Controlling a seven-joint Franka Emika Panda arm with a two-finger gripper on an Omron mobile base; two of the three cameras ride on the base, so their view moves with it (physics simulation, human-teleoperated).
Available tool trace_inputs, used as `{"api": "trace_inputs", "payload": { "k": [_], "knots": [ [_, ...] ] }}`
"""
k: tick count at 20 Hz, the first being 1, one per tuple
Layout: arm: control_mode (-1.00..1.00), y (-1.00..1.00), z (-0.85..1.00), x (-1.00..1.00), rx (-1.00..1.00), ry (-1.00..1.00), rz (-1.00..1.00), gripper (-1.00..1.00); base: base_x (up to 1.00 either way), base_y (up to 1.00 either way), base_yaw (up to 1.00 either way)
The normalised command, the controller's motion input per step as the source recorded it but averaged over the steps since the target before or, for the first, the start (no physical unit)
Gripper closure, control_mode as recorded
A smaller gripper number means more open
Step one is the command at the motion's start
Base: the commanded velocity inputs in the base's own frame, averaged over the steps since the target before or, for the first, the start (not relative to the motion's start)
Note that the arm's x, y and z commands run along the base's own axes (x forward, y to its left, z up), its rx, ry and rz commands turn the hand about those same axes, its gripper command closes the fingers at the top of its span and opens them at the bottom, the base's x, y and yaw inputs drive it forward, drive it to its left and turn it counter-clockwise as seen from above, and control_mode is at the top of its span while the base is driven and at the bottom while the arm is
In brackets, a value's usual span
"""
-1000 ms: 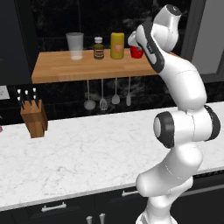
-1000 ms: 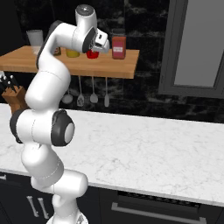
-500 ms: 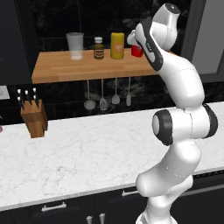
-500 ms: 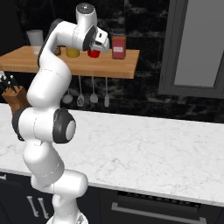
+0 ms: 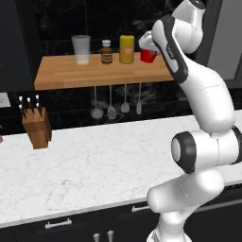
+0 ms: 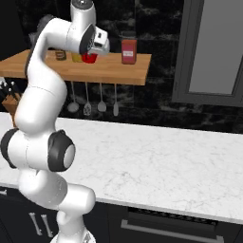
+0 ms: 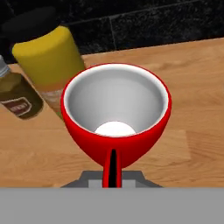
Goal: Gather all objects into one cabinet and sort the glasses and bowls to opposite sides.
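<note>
Finger spread impossible to tell; gripper [image 6: 97, 46] poised right at the red mug [image 7: 116, 118] on the wooden shelf [image 5: 101, 71], handle toward the camera. Yellow canister [image 7: 48, 65] and small bottle [image 7: 16, 94] just beside the mug. Arm reaching high, elbow bent. Clearly shifted from a second ago.

White arm [image 5: 203, 94] stretched high and forward, wrist bent down, fingers hidden from sight.
</note>
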Motion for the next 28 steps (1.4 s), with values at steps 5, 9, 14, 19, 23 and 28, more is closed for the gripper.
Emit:
{"api": "trace_inputs", "payload": {
  "k": [5,9,14,19,23,28],
  "knots": [
    [-1.0,0.45,0.25,-1.0,-0.15,-0.13,0.41,1.0,0.0,0.0,0.0],
    [-1.0,0.0,0.27,-1.0,-0.06,-0.13,0.14,1.0,0.0,0.0,0.0],
    [-1.0,-0.11,0.01,-0.74,0.0,-0.06,0.0,1.0,0.0,0.0,0.0],
    [-1.0,0.0,-0.15,-0.29,-0.06,-0.04,0.0,1.0,0.0,0.0,0.0],
    [-1.0,0.0,-0.36,-0.89,0.0,0.0,0.0,1.0,0.0,0.0,0.0],
    [-1.0,0.0,-0.05,-0.99,0.0,-0.04,0.0,1.0,0.0,0.0,0.0]
  ]
}}
